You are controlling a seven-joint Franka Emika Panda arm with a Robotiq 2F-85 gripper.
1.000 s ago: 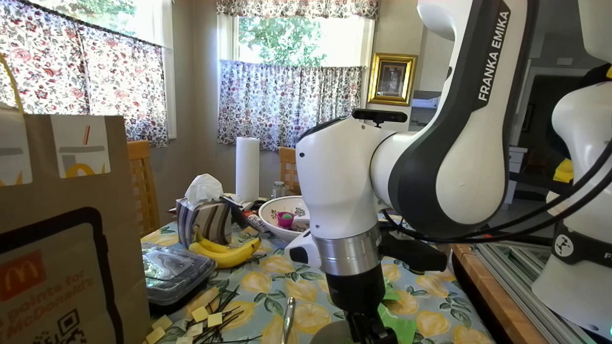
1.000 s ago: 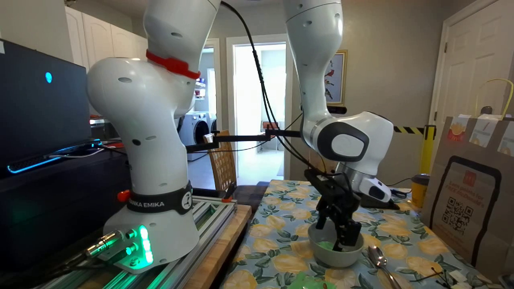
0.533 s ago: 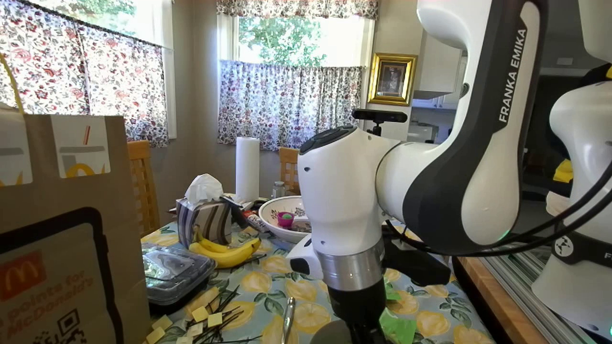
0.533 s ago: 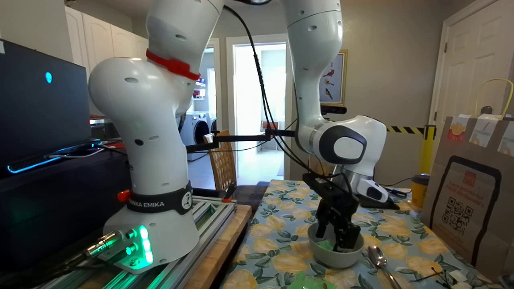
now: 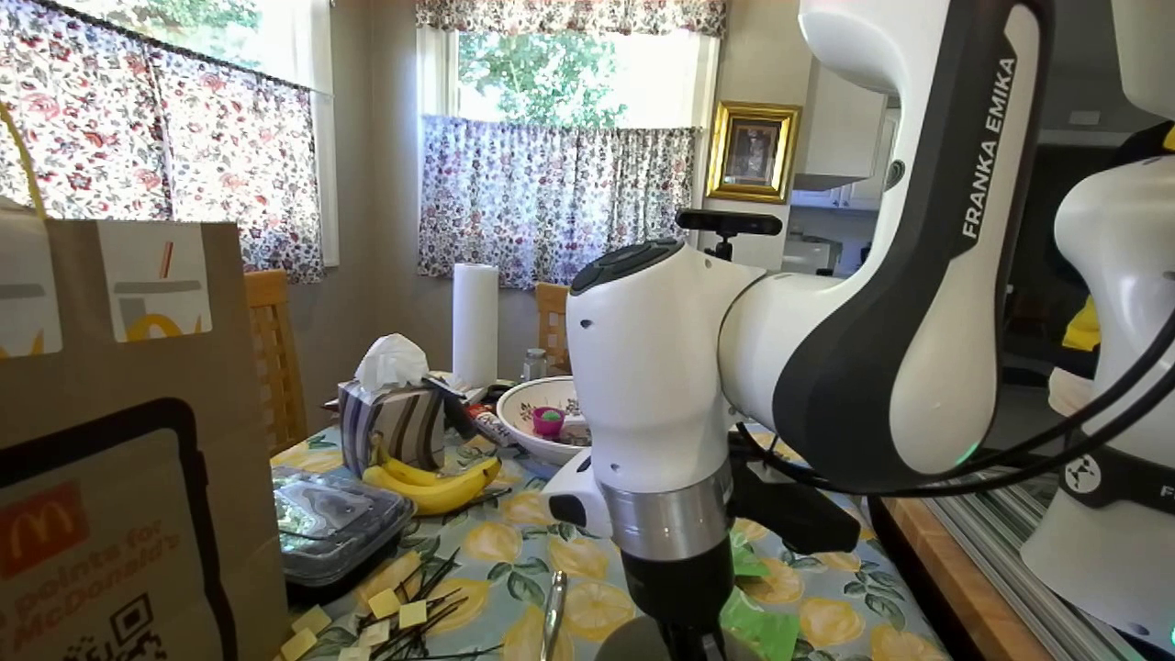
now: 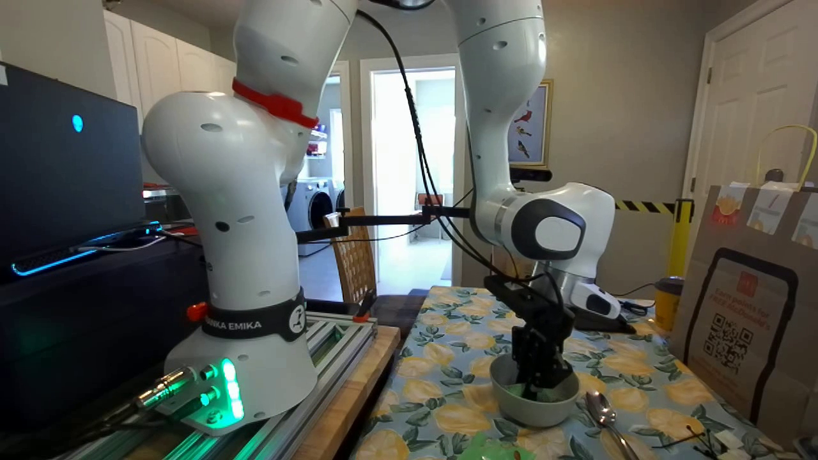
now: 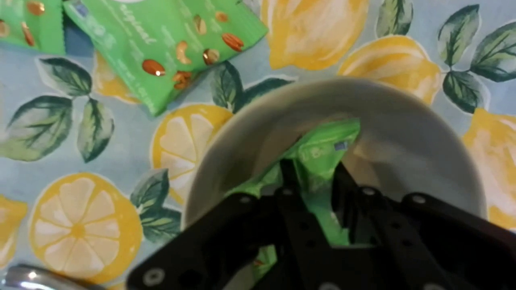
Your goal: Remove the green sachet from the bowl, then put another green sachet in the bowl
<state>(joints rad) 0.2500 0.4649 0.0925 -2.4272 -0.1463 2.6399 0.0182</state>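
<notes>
1. Your gripper (image 7: 315,173) has its fingers nearly together, pinching the crumpled green sachet (image 7: 320,155) mid-frame in the wrist view; the sachet's top edge slants from upper right to lower left, its long axis partly hidden.
2. It is inside the grey bowl (image 7: 427,161); lifting it over the rim looks next.
3. A second sachet (image 7: 173,48) lies upper left, outside: your likely replacement.
4. In an exterior view, the wide patterned bowl (image 5: 542,448) holds a pink cup (image 5: 549,422).

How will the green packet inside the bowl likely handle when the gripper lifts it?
Probably floppy: the green packet creases between the fingers. Likely light, since it fits within the bowl. Its free end may droop, as it extends past the fingertips.
</notes>
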